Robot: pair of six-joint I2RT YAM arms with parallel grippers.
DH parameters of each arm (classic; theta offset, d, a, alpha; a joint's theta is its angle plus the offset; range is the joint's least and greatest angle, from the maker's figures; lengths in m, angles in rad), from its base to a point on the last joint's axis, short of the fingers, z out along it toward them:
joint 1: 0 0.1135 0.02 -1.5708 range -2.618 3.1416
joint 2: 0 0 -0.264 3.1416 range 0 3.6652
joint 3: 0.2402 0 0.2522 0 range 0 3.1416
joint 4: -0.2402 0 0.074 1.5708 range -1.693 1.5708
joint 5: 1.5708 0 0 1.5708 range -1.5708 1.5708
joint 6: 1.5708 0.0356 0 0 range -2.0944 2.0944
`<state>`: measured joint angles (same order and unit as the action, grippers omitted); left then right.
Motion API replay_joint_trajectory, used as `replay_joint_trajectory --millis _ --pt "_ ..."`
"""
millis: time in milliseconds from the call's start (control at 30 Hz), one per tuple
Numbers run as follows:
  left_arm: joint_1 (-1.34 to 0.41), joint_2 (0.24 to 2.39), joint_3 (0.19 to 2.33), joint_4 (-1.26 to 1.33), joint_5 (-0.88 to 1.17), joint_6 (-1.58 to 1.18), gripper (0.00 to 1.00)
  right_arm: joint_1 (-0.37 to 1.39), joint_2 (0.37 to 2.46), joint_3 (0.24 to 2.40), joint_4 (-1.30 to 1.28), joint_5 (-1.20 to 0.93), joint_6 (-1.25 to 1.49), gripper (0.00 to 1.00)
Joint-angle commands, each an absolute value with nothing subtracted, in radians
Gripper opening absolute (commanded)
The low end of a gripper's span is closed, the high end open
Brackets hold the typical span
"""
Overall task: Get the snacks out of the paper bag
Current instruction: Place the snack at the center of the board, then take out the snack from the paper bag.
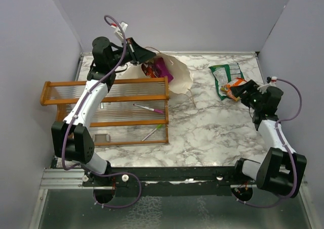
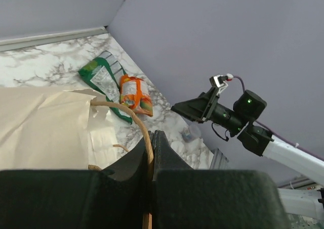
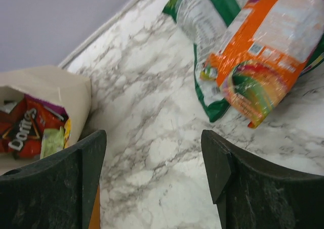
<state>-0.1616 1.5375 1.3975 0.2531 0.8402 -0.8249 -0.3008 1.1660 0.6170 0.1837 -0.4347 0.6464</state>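
Your right gripper (image 3: 152, 145) stands spread and empty over the table (image 3: 152, 102). The orange packet (image 3: 263, 52) and green packet (image 3: 202, 21) are out of the bag, lying just beside the gripper on its far side. The rest sit in the bag (image 3: 55, 87), well apart to its left. Red chips (image 3: 23, 135) show in the mouth, which opens toward this gripper. Your left gripper (image 2: 152, 138) is pressed together on the twine handle (image 2: 129, 110), holding the mouth up. The right arm looks the freer, so expect a reach leftward into the mouth.
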Motion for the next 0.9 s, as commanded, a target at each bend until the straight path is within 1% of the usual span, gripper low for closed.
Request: replay_joint_trajectory --millis 0,67,167,300,433,567,733,867 --pt "-0.248 1.482 1.417 0.190 0.791 -0.722 0.00 -0.227 1.144 0.601 0.114 -0.606 0.559 0.76" --pt "-0.272 1.482 1.419 0.171 0.789 -0.701 0.00 -0.159 1.146 0.635 0.075 -0.606 0.515 0.76" --pt "-0.275 1.470 1.430 0.123 0.760 -0.656 0.00 -0.022 1.154 0.715 0.006 -0.552 0.466 0.76" --pt "-0.287 1.463 1.407 0.164 0.768 -0.677 0.00 0.138 1.171 0.802 -0.032 -0.479 0.471 0.73" --pt "-0.306 1.446 1.367 0.206 0.787 -0.685 0.00 0.237 1.200 0.877 -0.030 -0.440 0.506 0.71" --pt "-0.310 1.443 1.384 0.151 0.765 -0.634 0.00 0.336 1.236 0.936 0.004 -0.375 0.517 0.70" --pt "-0.310 1.436 1.374 0.184 0.791 -0.640 0.00 0.416 1.361 0.994 0.047 -0.287 0.581 0.66" --pt "-0.310 1.437 1.369 0.216 0.824 -0.638 0.00 0.503 1.444 1.001 0.130 -0.164 0.632 0.63"
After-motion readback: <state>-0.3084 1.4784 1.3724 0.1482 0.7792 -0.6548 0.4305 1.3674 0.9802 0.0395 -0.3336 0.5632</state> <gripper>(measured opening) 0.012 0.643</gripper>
